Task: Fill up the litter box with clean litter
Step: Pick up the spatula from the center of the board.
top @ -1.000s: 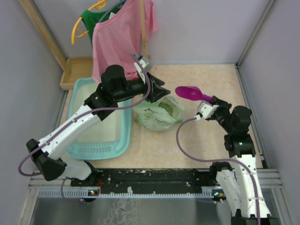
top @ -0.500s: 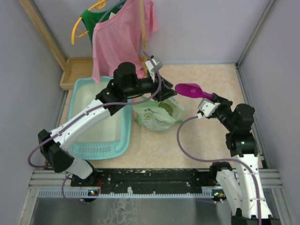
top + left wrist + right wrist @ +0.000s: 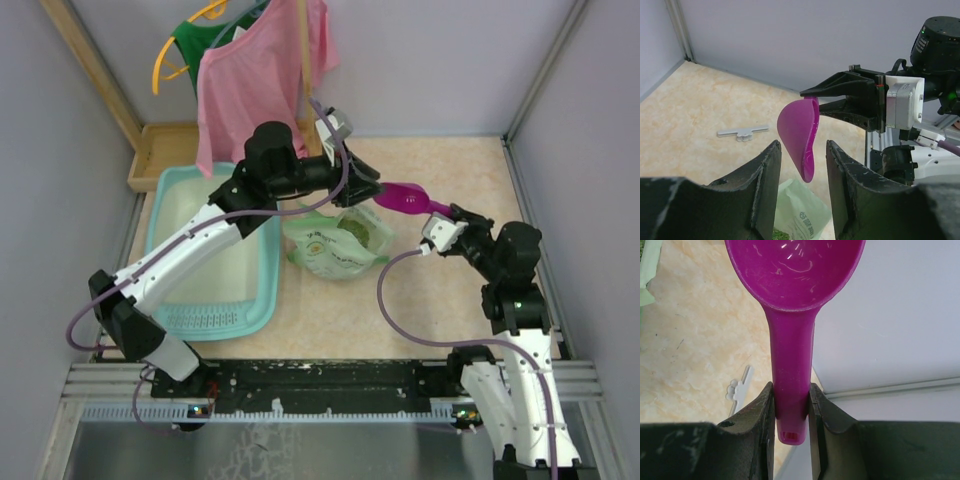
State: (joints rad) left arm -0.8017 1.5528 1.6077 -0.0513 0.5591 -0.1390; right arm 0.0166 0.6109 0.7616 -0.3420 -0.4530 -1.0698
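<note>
The right gripper [image 3: 790,390] was closed on the handle of a magenta scoop [image 3: 792,270], both fingers pressed flat against the handle near its end. The scoop's long axis ran straight out from the fingers, bowl leading, pointing across the table [image 3: 440,300] toward the left arm. In the overhead view the hollow of the bowl faced up.

The left gripper [image 3: 803,145] stood partly open at the bowl end. In its own camera the bowl showed edge-on just beyond and between the two fingertips, with a gap on each side, and nothing was gripped.

Below the scoop sat a pale green bag [image 3: 325,255], its mouth open and the litter [image 3: 352,228] showing inside as a grainy olive patch. Printed marks on the bag were too small to read.

Just left of the bag lay the litter box [image 3: 155,230], its long axis running from far to near. Its slotted grille [image 3: 205,318] was at the near end and its whitish base was showing. The left arm crossed above its far right corner.

Beyond the box were a wooden tray [image 3: 160,150], a hanging pink shirt [image 3: 250,80] and a yellow hanger [image 3: 170,65]. A small white plastic piece [image 3: 742,133] lay on the table.
</note>
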